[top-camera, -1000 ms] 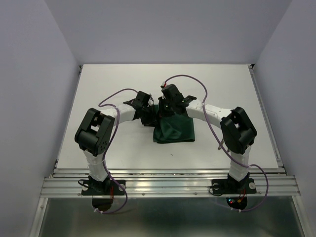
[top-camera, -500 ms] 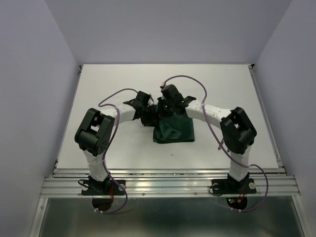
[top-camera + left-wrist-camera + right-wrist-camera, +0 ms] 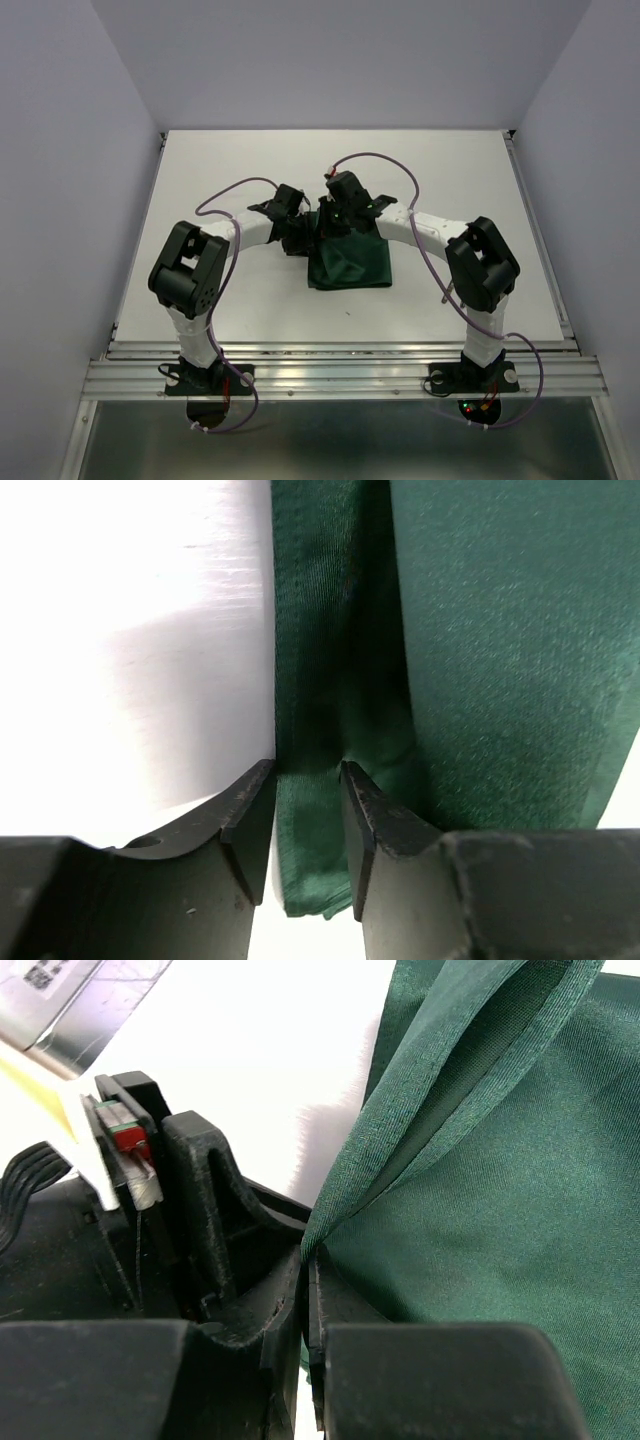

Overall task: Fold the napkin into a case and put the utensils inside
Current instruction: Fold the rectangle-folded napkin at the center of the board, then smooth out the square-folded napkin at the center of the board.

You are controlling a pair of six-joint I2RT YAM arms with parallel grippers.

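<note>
The dark green napkin [image 3: 350, 262] lies partly folded in the middle of the table, its far edge lifted. My left gripper [image 3: 300, 238] is at its far left corner. In the left wrist view the fingers [image 3: 308, 775] are partly open around a folded strip of the napkin [image 3: 500, 660]. My right gripper [image 3: 335, 222] is just to the right of it. In the right wrist view its jaws [image 3: 305, 1260] are pinched shut on a raised edge of the napkin [image 3: 480, 1190]. The fork and knife are out of view.
The white table [image 3: 220, 160] has raised side rails and grey walls on three sides. The left gripper's black body [image 3: 190, 1190] sits very close beside the right fingers. Purple cables arc above both arms.
The left arm has shifted slightly to the left and the napkin's left side has drawn a little with it. The right arm has barely moved.
</note>
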